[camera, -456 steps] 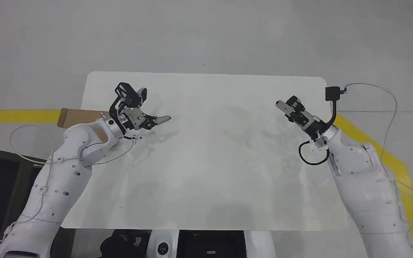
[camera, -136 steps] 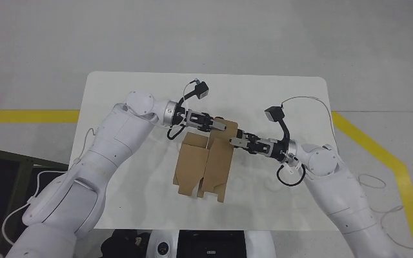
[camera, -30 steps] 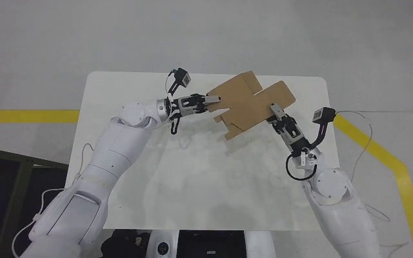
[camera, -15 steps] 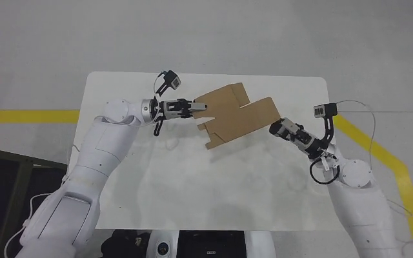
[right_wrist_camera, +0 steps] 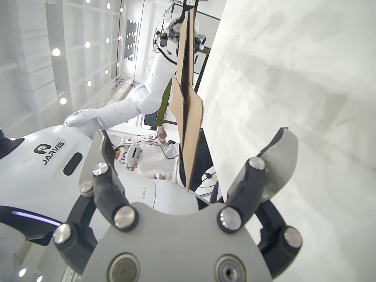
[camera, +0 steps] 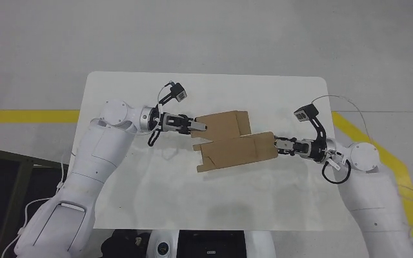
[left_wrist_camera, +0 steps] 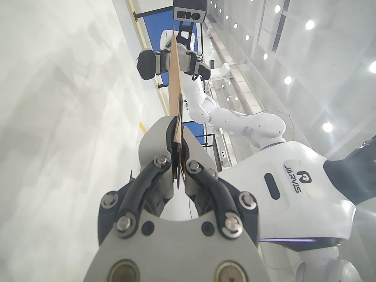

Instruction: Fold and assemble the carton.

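Top view: we see the white worktop (camera: 129, 87) with the flattened brown carton (camera: 232, 138) stretched between the two arms over its middle, its two stepped panels lying side by side. From the wrist cameras we see the cardboard edge-on, a thin sheet held off the surface and spread slightly open along its middle fold. The left pincer (left_wrist_camera: 177, 132) is clamped tight on one end of the carton, both fingers (left_wrist_camera: 157, 136) pressing the layered edge. The right pincer (right_wrist_camera: 192, 148) stands wide apart at the opposite end. The carton's edge sits in the gap, and we see neither side touching it.
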You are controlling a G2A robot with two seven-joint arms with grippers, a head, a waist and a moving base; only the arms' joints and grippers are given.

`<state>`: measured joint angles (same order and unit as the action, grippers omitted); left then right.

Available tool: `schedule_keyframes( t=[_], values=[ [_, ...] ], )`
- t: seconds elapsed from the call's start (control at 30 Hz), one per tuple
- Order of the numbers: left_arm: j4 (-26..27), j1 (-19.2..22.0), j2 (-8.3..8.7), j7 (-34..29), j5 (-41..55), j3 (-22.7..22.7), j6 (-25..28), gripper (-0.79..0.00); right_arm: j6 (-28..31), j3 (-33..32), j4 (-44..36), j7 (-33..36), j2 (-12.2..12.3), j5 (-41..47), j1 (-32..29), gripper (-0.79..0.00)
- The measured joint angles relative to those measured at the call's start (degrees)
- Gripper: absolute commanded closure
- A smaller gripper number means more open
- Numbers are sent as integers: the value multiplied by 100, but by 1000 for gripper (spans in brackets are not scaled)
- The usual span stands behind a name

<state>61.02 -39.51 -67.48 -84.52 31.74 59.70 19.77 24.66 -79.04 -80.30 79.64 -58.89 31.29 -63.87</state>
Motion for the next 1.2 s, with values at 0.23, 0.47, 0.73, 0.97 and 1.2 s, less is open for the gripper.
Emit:
schedule_keyframes(
  t=[0.23, 0.47, 0.73, 0.97, 1.2],
  values=[
    [43, -18, -19, 23, 38, -120, 22, 0, 79, 331, -105, -78, 89, 114, -137, -785],
    [-52, 100, -53, -85, 87, -287, -85, 0, 123, 420, -211, -122, 225, 164, -146, -785],
    [-101, 121, -24, -155, 68, -329, -156, 0, 0, 769, -340, 1, 358, 171, 16, -785],
    [-127, 150, -22, -168, 99, -408, -168, 0, 85, 1052, -150, -83, 478, 111, 121, -705],
    [-135, 198, -26, -189, 102, -503, -190, 0, 127, 1203, -165, -126, 620, 199, 134, -523]
  ],
)
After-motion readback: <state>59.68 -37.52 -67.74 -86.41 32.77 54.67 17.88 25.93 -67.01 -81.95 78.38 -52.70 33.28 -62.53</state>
